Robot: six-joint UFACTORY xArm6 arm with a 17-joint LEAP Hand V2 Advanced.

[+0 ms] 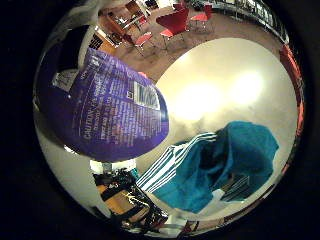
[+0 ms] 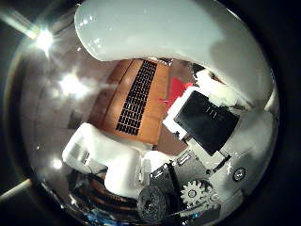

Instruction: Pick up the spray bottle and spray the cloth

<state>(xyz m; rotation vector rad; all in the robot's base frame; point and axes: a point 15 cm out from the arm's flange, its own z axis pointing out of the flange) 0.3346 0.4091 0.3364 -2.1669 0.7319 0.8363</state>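
While the table (image 1: 225, 85) spreads pale below the palm, the spray bottle (image 1: 112, 107) sits close against it, lifted, with the teal cloth (image 1: 235, 160) lying farther out. The hand (image 2: 188, 141) looks curled around the bottle, so picking up seems done. Next comes aiming the nozzle clothward and squeezing.

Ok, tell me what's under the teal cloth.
The teal cloth lies crumpled on the pale round table, with a band of white stripes running across it. Anything below its folds is covered. The purple spray bottle sits close to the palm.
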